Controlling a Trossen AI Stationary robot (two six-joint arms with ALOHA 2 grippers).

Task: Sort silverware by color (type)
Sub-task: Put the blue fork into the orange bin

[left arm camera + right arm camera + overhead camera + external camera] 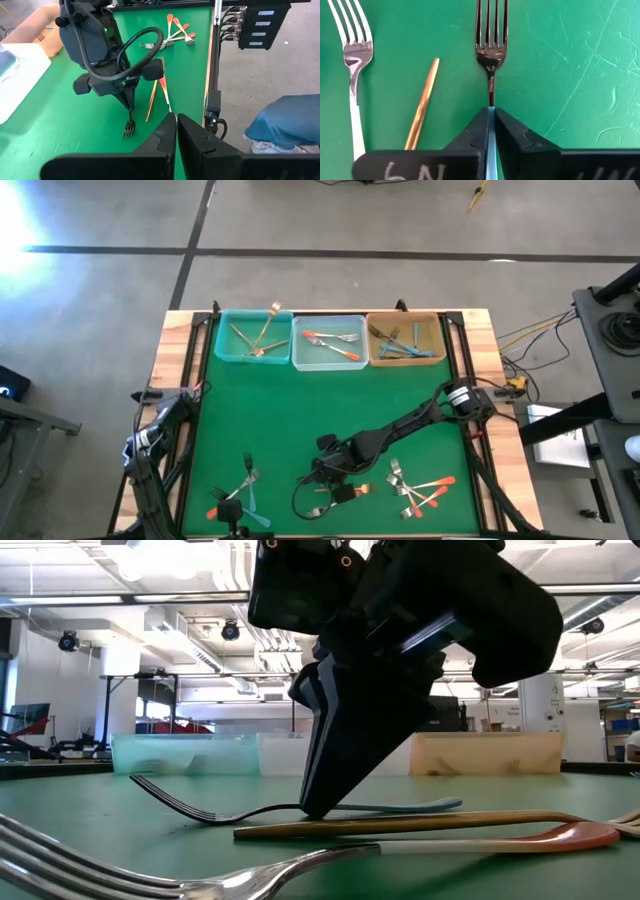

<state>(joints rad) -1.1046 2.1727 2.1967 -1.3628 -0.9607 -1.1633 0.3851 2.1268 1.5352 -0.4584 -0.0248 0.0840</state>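
Right gripper [491, 119] down on the green mat [300, 410], near the front edge, between the two loose heaps of forks. Fingers clamped together on the neck of a blue-handled fork [491, 60], just behind the dark tines; pale blue handle visible running back between the pads. Pinched at the neck probably because the slim stem is the narrowest, easiest part to catch flat off the mat. In the low view, fork still lying on the mat, tines curling up at one end, handle trailing behind the fingers; not yet lifted, by the look of it.

Beside it, nearly touching: gold fork [422, 107] laid at a slant, and an orange-handled fork [520, 837] next to that. Risk judged: dragging the neighbours on lift, since all three lie close.

Far edge: three bins in a row. Teal bin [254, 338] with gold forks, clear bin [329, 343] with orange-handled ones, tan bin [405, 340] with blue-handled ones. Tan bin therefore the likely target.

Left gripper [176, 131] parked at the left front edge, fingers shut, nothing held.
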